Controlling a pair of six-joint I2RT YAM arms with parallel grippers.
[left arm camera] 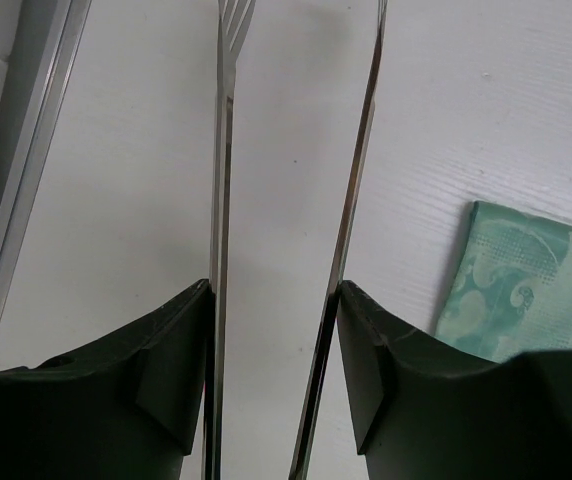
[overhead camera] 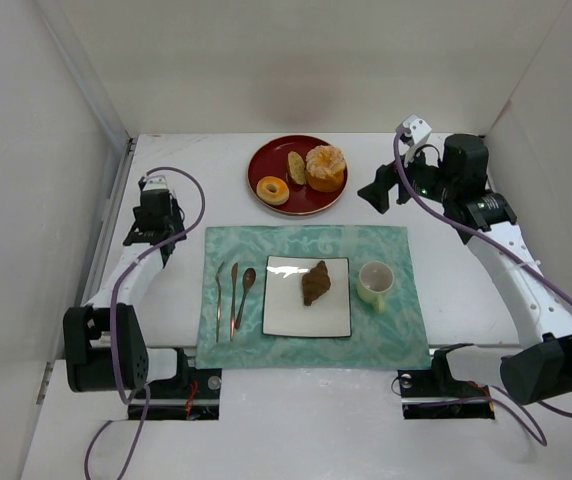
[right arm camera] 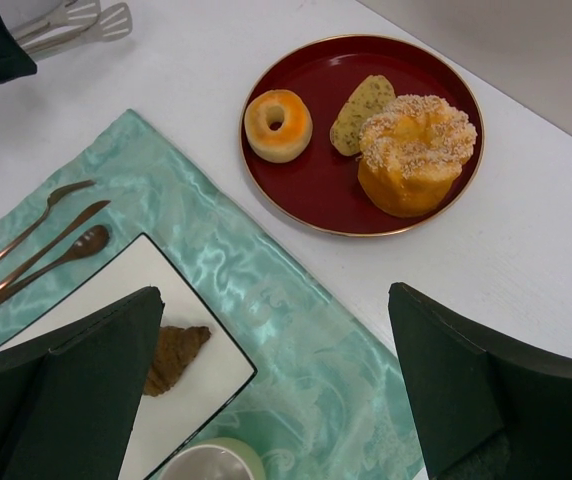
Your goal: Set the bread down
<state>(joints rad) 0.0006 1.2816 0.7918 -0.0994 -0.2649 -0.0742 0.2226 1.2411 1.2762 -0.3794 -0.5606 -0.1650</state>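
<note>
Left pincer (left arm camera: 275,292) clamping one tongs (left arm camera: 221,180), right pincer (right arm camera: 276,295) spread wide, one bread (overhead camera: 315,283) on white plate (overhead camera: 284,316), three pastries (overhead camera: 325,167) on red plate (overhead camera: 274,160)

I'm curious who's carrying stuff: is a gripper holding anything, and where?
The left gripper squeezes metal tongs by their two arms, back from the tips. The right gripper holds nothing.

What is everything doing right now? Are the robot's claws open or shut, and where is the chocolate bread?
Left gripper: shut on the tongs.
Right gripper: open, holding nothing.
Bread: lying on the white plate, nothing touching it.
Cup: upright on the mat.
Red plate: holding three pastries.
</note>
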